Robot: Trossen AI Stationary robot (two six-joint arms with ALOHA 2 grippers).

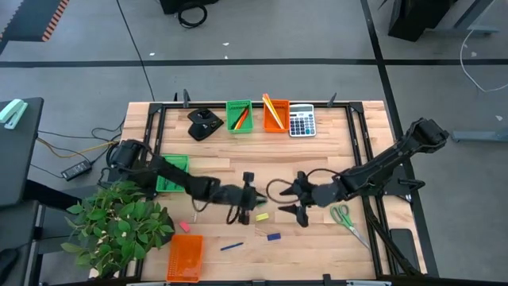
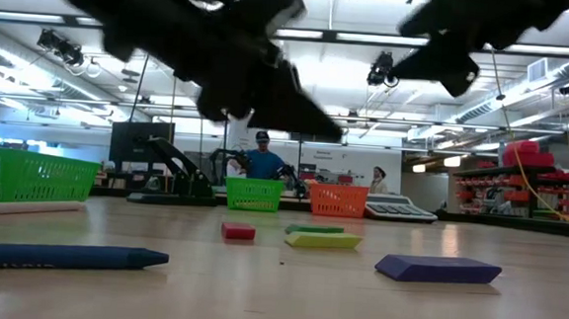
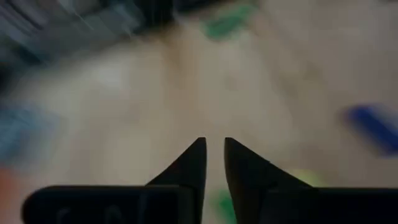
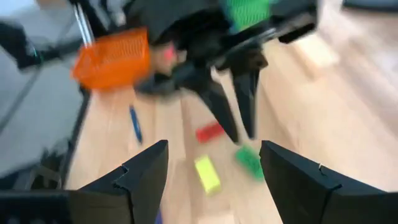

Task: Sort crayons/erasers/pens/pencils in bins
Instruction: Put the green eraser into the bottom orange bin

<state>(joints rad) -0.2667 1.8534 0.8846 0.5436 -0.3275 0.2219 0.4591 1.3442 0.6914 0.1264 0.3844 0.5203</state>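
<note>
Both grippers meet at mid-table: the left gripper (image 3: 212, 155) hovers with fingers nearly closed and empty above the green eraser (image 4: 250, 162), red eraser (image 4: 210, 132) and yellow eraser (image 4: 207, 173), while the right gripper (image 4: 214, 163) is spread wide. No readable writing shows.

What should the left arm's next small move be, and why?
Probably lower the left hand onto the green eraser and close. The right wrist view shows its nearly closed fingers hanging just above that eraser, empty, with the red eraser and yellow eraser beside it. The right hand is moving nearby, open.
</note>
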